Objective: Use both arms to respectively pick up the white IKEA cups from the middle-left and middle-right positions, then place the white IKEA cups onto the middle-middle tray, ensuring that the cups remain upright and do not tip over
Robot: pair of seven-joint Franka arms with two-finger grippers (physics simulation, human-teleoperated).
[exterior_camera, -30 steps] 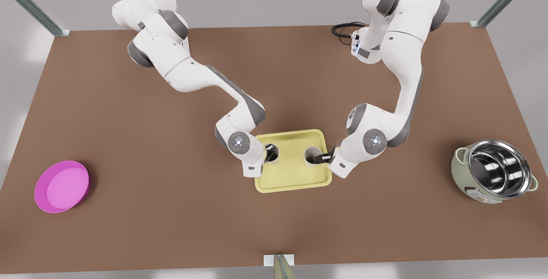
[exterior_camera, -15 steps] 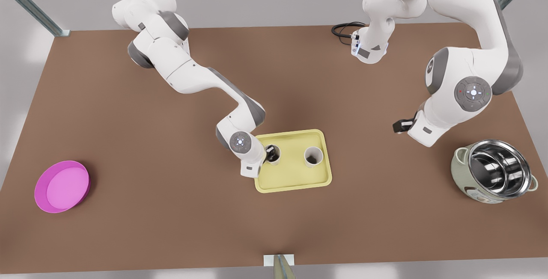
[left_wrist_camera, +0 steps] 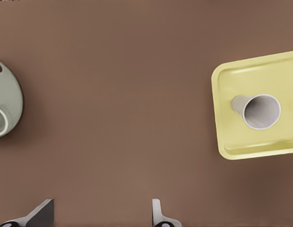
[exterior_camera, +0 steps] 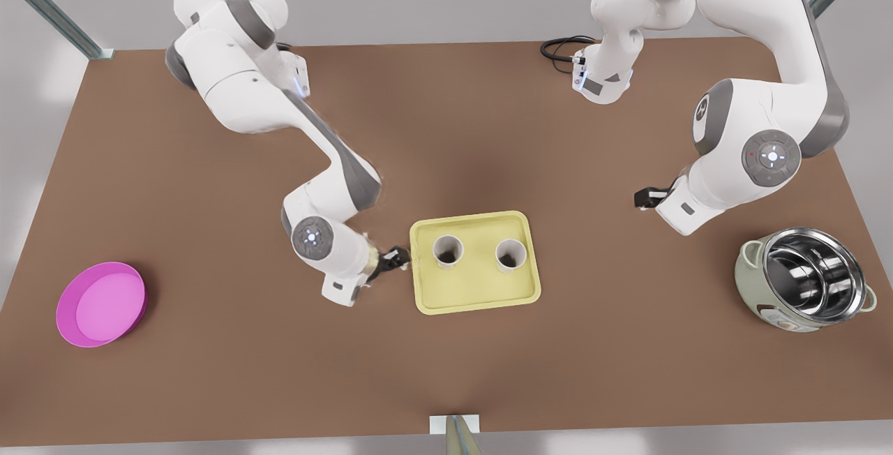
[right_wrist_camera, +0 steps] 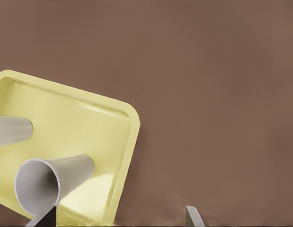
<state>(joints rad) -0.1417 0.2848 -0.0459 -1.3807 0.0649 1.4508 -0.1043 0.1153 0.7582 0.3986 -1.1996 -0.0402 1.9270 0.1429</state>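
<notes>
Cups both stood upright on the tray (exterior_camera: 474, 303) in the middle of the desk (exterior_camera: 279, 371): the first cup (exterior_camera: 447, 250) toward the front view's left, the second cup (exterior_camera: 511, 255) beside it toward the front view's right, apart from each other and inside the low rim. Judged from that, the placing was done and nothing was left but to take the arms away.

The right gripper (exterior_camera: 394, 258) hung just beside the tray's edge on the front view's left, holding nothing. Its wrist view showed the jaws spread wide, with the first cup (right_wrist_camera: 47, 182) close by. The left gripper (exterior_camera: 645, 198) was well apart from the tray, up near the pot (exterior_camera: 802, 277), and its jaws were also wide apart and empty.

Each cup was a small, plain white tumbler — tapered, no handle, grey-shadowed inside. Both were far smaller than the pale yellow tray, and neither leaned nor touched the rim.
</notes>
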